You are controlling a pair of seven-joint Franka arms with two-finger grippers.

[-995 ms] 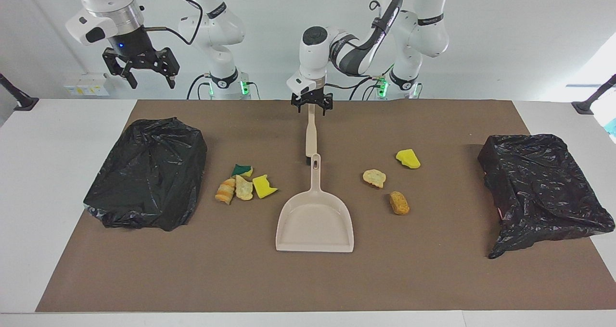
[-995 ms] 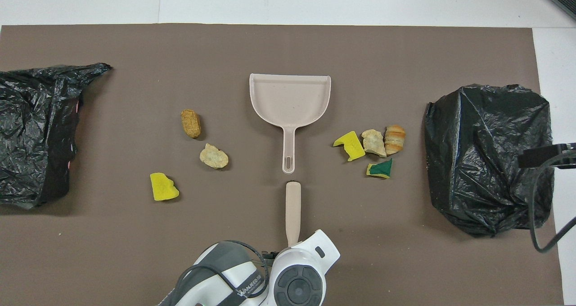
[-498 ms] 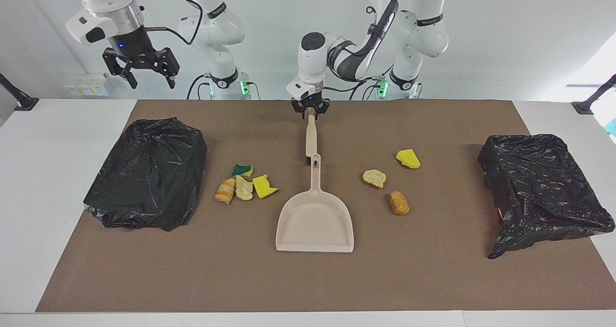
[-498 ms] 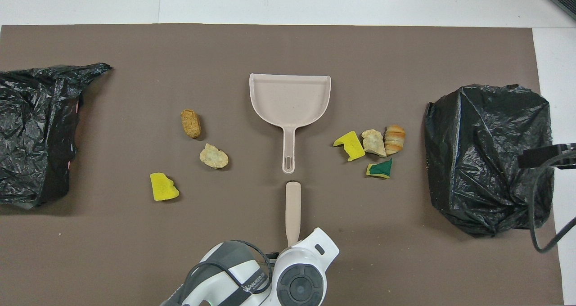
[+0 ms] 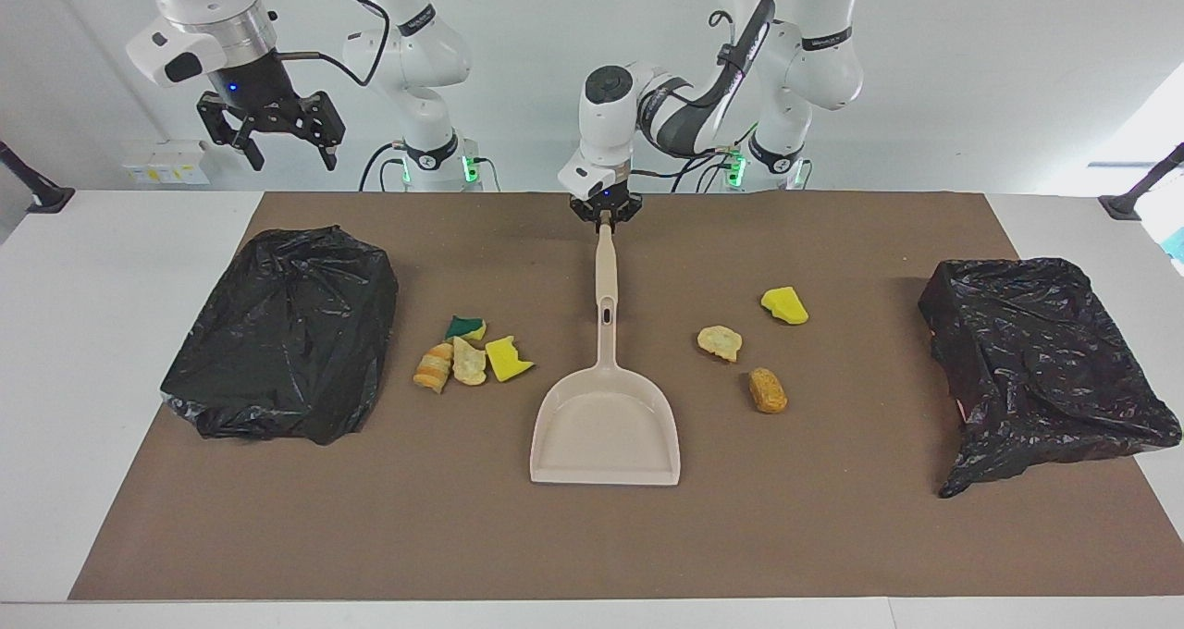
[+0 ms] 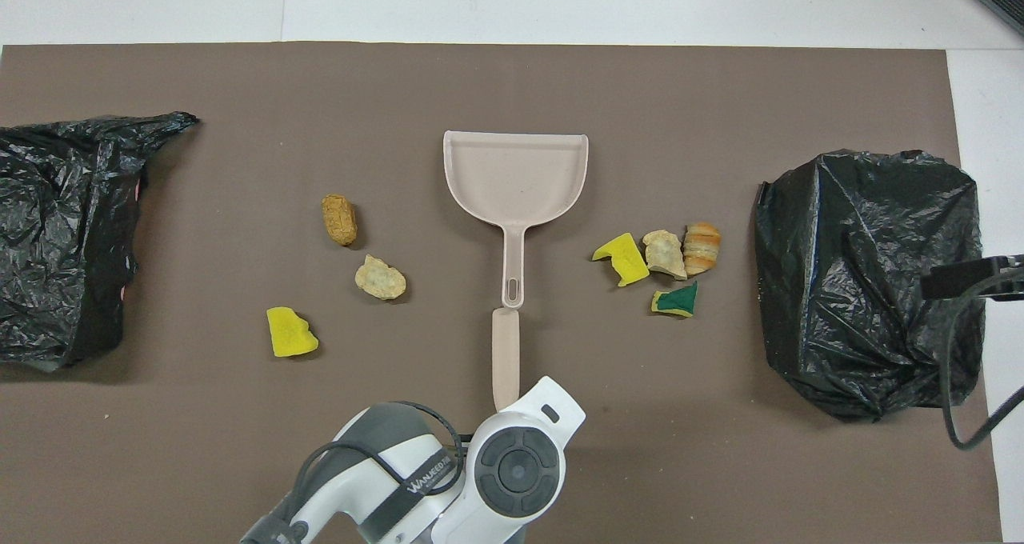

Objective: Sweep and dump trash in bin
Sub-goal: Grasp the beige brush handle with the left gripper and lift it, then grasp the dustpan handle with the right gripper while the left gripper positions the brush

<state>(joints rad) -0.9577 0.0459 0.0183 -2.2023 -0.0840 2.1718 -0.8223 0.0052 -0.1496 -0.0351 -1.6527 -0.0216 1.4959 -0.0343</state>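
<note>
The left gripper [image 5: 606,216] jaws are clamping the stiff brush [image 5: 605,268] handle's end, right ones hanging open, and the trash [image 5: 470,352] is sitting at the dustpan's [image 5: 605,425] 3 and 9 o'clock on the tabletop, looking light, squishy, easy sweeping.

Counting what's sitting on the brown mat [image 5: 592,536] right now: seven bits of trash in total. Three are lying toward the left arm's end: a yellow sponge piece [image 5: 784,304], a pale bread lump [image 5: 719,342] and an orange-brown lump [image 5: 768,389]. Four are huddling together toward the right arm's end: a green-backed sponge [image 5: 465,327], a yellow sponge chunk [image 5: 507,358], a pale crust [image 5: 469,363] and a striped roll [image 5: 433,368]. Also showing: one dustpan [image 5: 606,421], one brush [image 6: 506,356], two black bags [image 5: 282,333] [image 5: 1041,365], two arms.
</note>
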